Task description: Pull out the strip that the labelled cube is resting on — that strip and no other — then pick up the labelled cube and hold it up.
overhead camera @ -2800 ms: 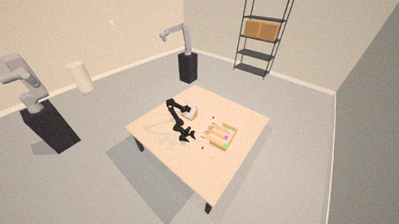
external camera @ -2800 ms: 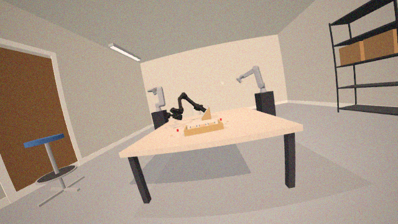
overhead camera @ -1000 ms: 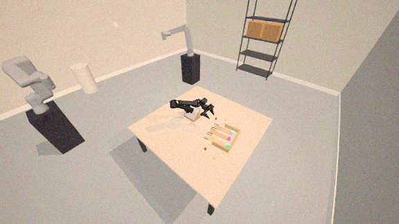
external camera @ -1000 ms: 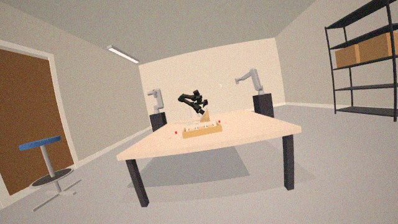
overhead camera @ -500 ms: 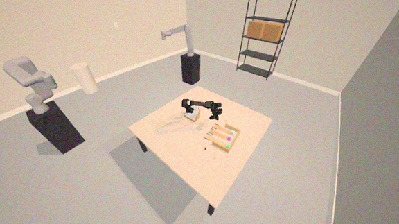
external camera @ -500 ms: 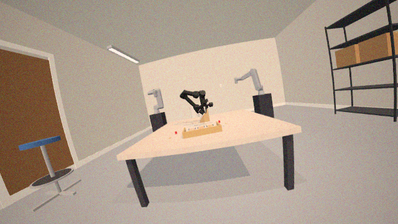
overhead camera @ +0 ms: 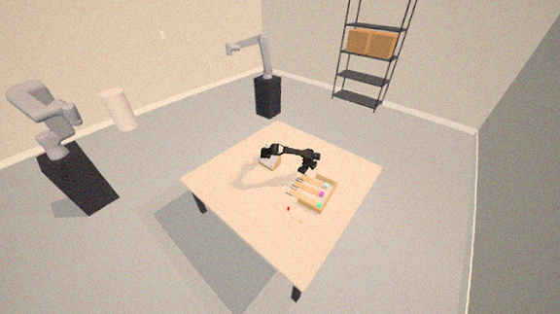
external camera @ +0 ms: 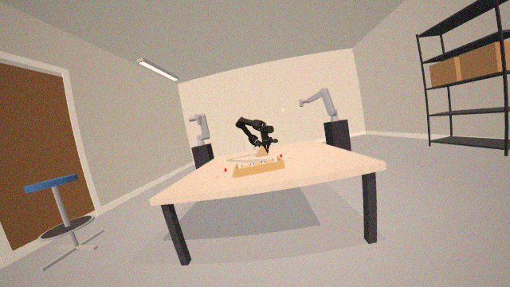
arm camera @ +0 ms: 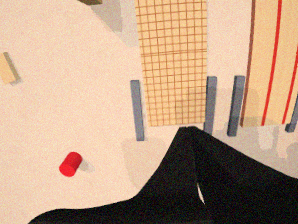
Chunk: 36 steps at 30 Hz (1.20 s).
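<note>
The labelled cube [overhead camera: 326, 185], pale teal, sits at the far end of a strip in the tray [external camera: 259, 169]; its mark is too small to read here. Its strip, with a brown grid pattern [arm camera: 172, 60] [overhead camera: 312, 180], lies flat between grey rails. A magenta cube [overhead camera: 322, 194] rests on the red-lined strip [arm camera: 270, 60], and a green cube [overhead camera: 319, 205] on the third strip [overhead camera: 305, 197]. My gripper [arm camera: 186, 133] [overhead camera: 302, 171] [external camera: 267, 151] is shut, with its tips just at the near end of the grid strip in the wrist view. Nothing shows between the fingers. The cubes are outside the wrist view.
Grey rails [arm camera: 137, 110] [arm camera: 235, 106] flank the strips. A red cylinder [arm camera: 70, 164] [external camera: 280, 155] and a small pale block [arm camera: 7, 68] lie left of the grid strip in the wrist view. Another red piece [overhead camera: 289, 208] [external camera: 225, 170] lies on the tray's other side. A wooden wedge [external camera: 261, 151] stands near the arm.
</note>
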Each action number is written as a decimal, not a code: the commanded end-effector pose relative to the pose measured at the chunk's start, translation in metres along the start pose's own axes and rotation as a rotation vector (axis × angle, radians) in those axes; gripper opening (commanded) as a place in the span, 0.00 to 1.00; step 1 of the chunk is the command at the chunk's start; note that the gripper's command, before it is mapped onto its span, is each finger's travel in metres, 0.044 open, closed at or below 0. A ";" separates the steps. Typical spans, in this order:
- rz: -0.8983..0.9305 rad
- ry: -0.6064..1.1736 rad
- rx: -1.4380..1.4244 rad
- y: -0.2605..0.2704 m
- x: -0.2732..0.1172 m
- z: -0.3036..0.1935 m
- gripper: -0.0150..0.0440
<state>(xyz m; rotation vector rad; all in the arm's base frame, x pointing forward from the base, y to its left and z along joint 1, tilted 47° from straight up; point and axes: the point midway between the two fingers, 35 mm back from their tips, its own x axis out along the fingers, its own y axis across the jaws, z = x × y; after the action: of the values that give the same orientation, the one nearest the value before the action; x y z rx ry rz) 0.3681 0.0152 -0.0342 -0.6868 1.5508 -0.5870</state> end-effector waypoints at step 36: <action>0.004 -0.004 0.013 0.000 0.055 0.000 0.25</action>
<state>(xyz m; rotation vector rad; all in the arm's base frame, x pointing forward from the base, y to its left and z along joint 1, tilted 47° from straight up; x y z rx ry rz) 0.3675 -0.0215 -0.0687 -0.6671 1.5405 -0.5924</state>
